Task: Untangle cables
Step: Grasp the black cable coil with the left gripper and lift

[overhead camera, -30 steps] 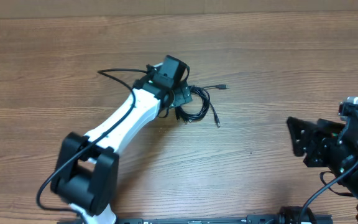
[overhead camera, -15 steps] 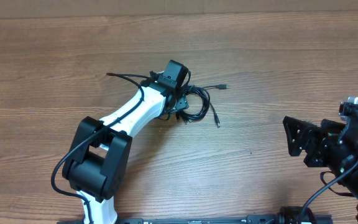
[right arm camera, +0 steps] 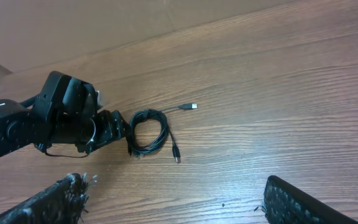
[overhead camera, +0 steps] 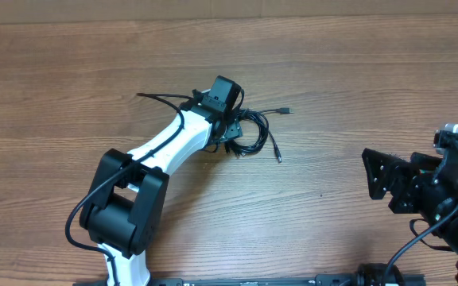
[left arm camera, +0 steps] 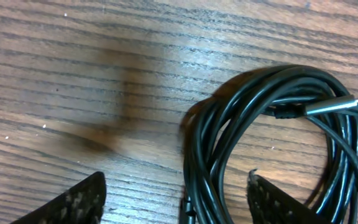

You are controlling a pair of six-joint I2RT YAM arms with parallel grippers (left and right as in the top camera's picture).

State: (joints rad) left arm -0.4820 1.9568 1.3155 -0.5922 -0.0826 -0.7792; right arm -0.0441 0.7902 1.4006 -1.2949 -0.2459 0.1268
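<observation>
Cables [left arm camera: 207, 140] lie bundled in one loose black coil near the middle of the wooden table [overhead camera: 332, 63], which fills every view with its pale brown grain. The left arm [overhead camera: 165, 147], white with black joints, reaches diagonally from the near edge up to the coil, and its black wrist sits over the coil's left side. The right arm [overhead camera: 436, 191], black, is folded back at the near right corner, well apart from the coil, with bare wood between them. The left gripper [left arm camera: 176, 186] is low over the table with its jaws spread wide. One finger [left arm camera: 73, 202] stands on bare wood clear of the strands, and the other finger [left arm camera: 278, 199] is just inside the coil's loop, so one side of the coil passes between them. The jaws are not pinched on it, and nothing is lifted. The right gripper [right arm camera: 176, 186] also stands wide apart and holds nothing; its two fingertips frame the distant coil from the bottom corners of its own camera view. The coil is made of several thin strands wound together, roughly round. One short tail runs out to the upper right and ends in a small plug [overhead camera: 286, 110], and a second tail drops to the lower right with another plug [overhead camera: 279, 159]. A slim metal plug tip [left arm camera: 340, 104] lies across the top of the coil in the left wrist view.
</observation>
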